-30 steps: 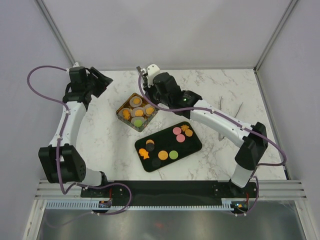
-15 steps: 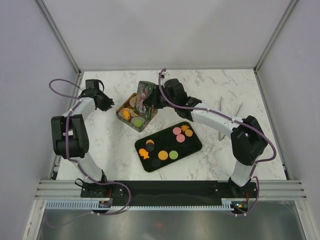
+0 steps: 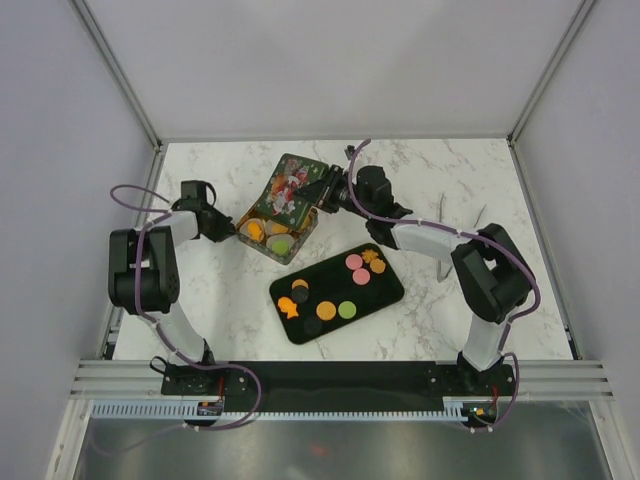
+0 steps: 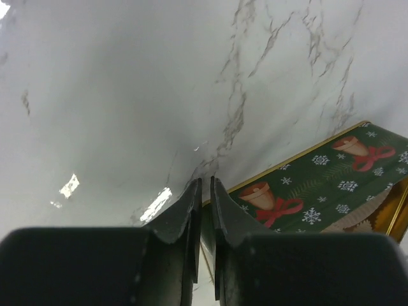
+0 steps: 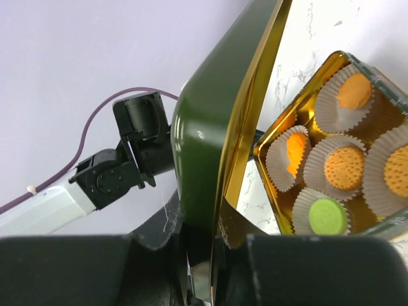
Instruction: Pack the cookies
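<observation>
Overhead, the square tin (image 3: 303, 240) holds cookies (image 3: 282, 243); more lie on a glossy black tray (image 3: 388, 290) near-right of the tin.

Left wrist: I see the left gripper (image 4: 203, 191) nearly closed, touching the tin's outside corner.

The right wrist shows the right gripper (image 5: 205, 255) clamped on the tilted green lid (image 5: 204, 127), above the tin's fluted paper cups (image 5: 331, 105).

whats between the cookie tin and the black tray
Nothing: only a narrow strip of bare marble table separates the tin from the tray, seen in the top view.
</observation>
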